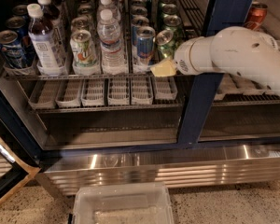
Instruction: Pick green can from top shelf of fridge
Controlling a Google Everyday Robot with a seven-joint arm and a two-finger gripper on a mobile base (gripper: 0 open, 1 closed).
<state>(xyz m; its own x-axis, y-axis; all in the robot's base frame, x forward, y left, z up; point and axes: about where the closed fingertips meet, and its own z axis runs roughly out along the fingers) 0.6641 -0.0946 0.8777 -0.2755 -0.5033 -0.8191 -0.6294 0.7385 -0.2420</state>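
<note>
The fridge (196,107) is open in front of me, its dark blue post running up just right of the middle. The white arm (242,55) comes in from 3 o'clock, crossing in front of that post. The gripper (168,59) sits at the front edge of the top shelf (84,76), at the rightmost lane. It is clamped on the green can (164,39). The can leans with its silver top tipped toward 10 o'clock and its lower body hidden in the gripper. One yellowish pad (162,69) shows at the can's 6 o'clock, over the shelf rim.

At 12 o'clock of the held can, the other green cans (171,21) stand deeper in the same lane. Just beside it at 9 o'clock is a blue-silver can (145,40). Going on toward 9 o'clock come a water bottle (111,41), a white can (83,48), a labelled bottle (43,43) and a dark blue can (9,49), all upright along the shelf front.

At 6 o'clock of the shelf, a row of small clear trays (113,90) sits on the lower rack (102,108). Lower down runs the ribbed steel panel (186,169). On the speckled floor at 6 o'clock of that lies a clear bin (123,188). Past the post, at 2 o'clock of the gripper, a red can (255,14) stands in the next bay.
</note>
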